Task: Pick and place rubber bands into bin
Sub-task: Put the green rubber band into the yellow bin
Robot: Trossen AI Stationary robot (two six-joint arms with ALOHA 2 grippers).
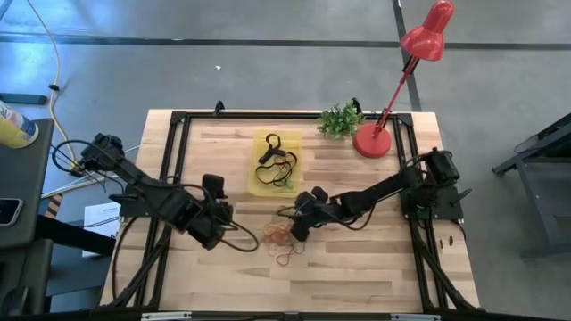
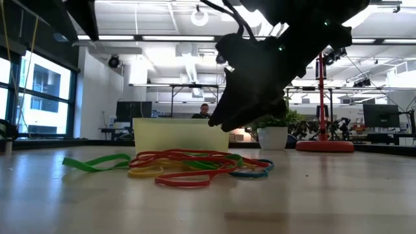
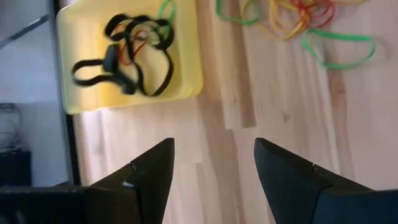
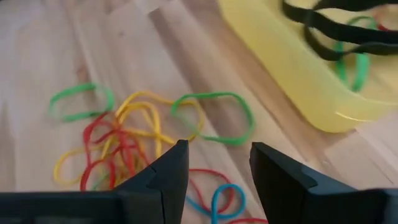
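Note:
The yellow bin (image 1: 275, 163) rests on the table's far middle. Black rubber bands (image 3: 127, 53) and a green one lie inside it. A loose pile of red, yellow, green and blue rubber bands (image 1: 284, 241) lies flat on the wood near the bin. My right gripper (image 4: 214, 165) hangs open just above the pile's far side, slanting down and touching nothing; the low view shows its tips (image 2: 218, 123) clear of the bands (image 2: 188, 166). My left gripper (image 3: 214, 155) is open over bare wood to the pile's left (image 1: 225, 217).
A red desk lamp (image 1: 375, 138) and a small green plant (image 1: 340, 119) stand at the far right of the table. A black frame (image 1: 178, 120) runs round the table's edge. A dark cable (image 1: 245, 236) loops beside my left gripper.

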